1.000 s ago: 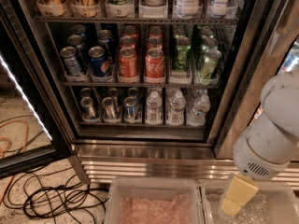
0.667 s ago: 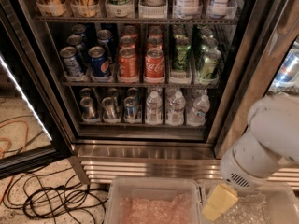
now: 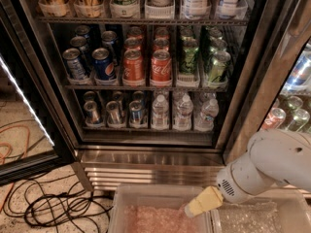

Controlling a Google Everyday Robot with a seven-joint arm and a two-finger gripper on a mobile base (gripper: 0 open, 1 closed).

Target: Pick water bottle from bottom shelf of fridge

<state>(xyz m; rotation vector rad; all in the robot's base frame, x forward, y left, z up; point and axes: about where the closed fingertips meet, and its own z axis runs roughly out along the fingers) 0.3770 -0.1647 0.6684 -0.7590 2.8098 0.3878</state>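
Since a second ago the arm (image 3: 272, 165) has swung left, carrying the gripper (image 3: 203, 202) from over the right bin (image 3: 291, 212) to the seam between two clear bins. The gripper sits low, well below the open fridge (image 3: 146, 155), with its pale tip at the right edge of the left bin (image 3: 127, 194), which holds pinkish material. Whether the jaws stand apart or together cannot be told. Nothing is seen held.

Three clear bottles stand upright on the bottom shelf (image 3: 146, 128), well above the jaws. The rightmost water bottle (image 3: 206, 115) is almost straight above them. Slim silver cans (image 3: 114, 113) fill the shelf's left half, up and left of the jaws. Black cables (image 3: 53, 208) lie on the floor, far left.
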